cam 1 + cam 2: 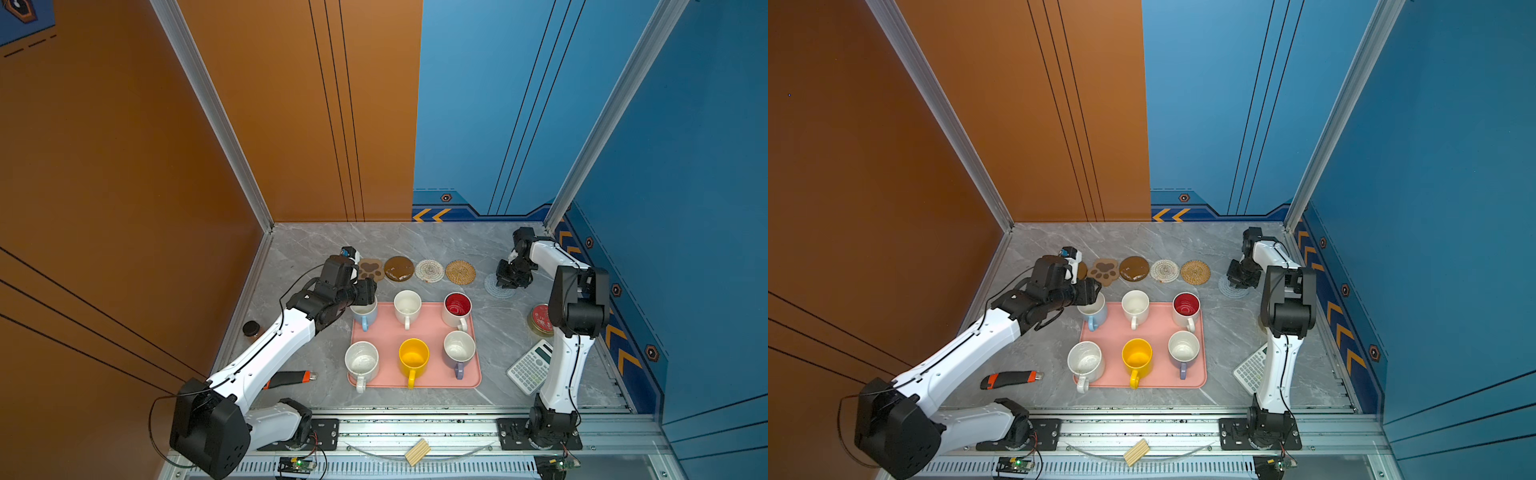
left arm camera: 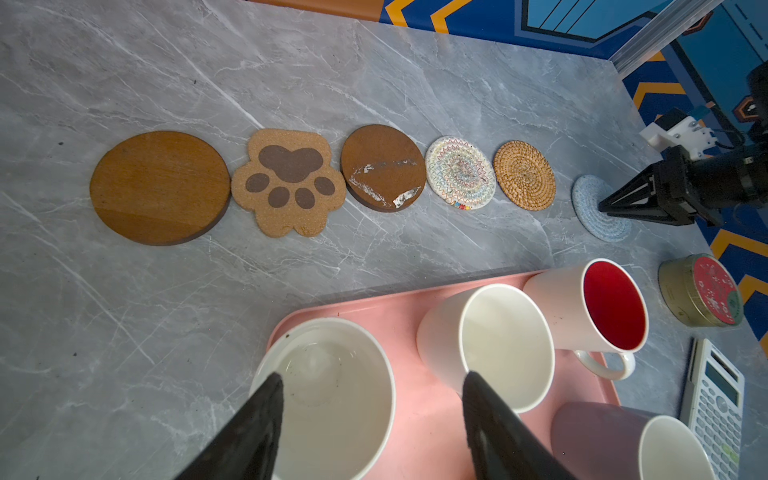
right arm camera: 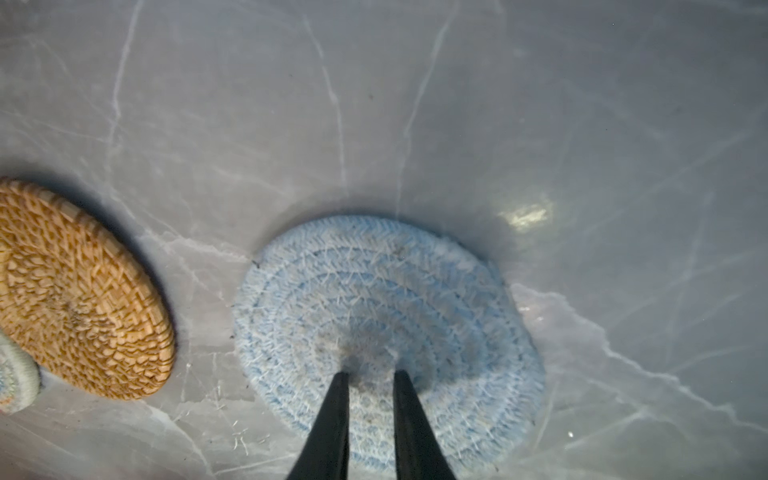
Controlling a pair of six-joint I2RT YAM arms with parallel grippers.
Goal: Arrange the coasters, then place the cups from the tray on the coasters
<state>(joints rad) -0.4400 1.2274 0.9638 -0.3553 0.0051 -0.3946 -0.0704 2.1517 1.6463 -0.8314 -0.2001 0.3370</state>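
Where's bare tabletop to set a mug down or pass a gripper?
Free: the band of table behind the coaster row; the patch between tray and utility knife; the strip in front of the tray. Crowded: tray full of mugs; tin, calculator and right arm right of it.

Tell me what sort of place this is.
Probably a robot test cell: left arm and right arm bolted to an aluminium rail, orange and blue wall panels boxing in a marble-look tabletop, mugs staged on a pink tray.

- Both top views: high up front, staring down, sharing the whole table [image 1: 415, 241].
- Left wrist looks low across it; right wrist, very close, shares the blue coaster [image 3: 386, 299].
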